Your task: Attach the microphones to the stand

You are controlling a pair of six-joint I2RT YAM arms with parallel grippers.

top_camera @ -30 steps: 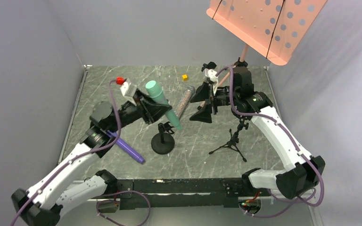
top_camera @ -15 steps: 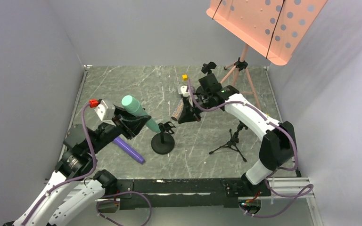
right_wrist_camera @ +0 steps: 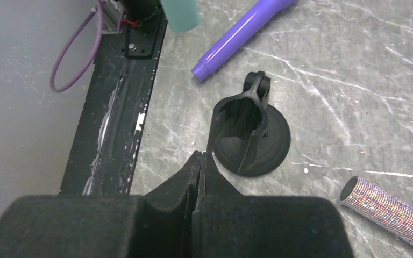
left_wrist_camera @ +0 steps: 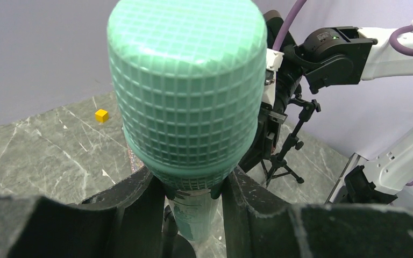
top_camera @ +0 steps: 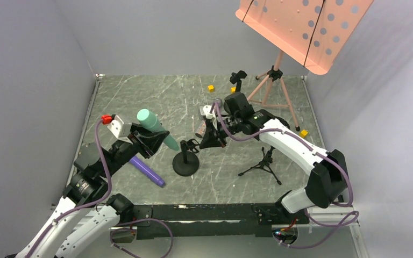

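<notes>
Left arm (top_camera: 80,188) rose from the near left, forearm angled toward centre. Left gripper (top_camera: 155,141) clamped around the teal-green microphone (top_camera: 149,120), fingers (left_wrist_camera: 140,207) on its shaft below the head. Right arm (top_camera: 296,142) folded at the right, forearm stretched left to centre. Right gripper (right_wrist_camera: 201,161) pointed mostly sideways, jaws pressed flat together.

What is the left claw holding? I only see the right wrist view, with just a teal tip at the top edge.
Observer: The left claw is shut on the teal microphone, gripping the handle just below its mesh head.
Operator: Any stand besides the round-base stand in front of me?
Observer: Yes, a small black tripod stand is to its right in the top view.
Operator: Anything loose near that one?
Observer: A yellow cube lies by the right edge of the table, beyond the tripod.
</notes>
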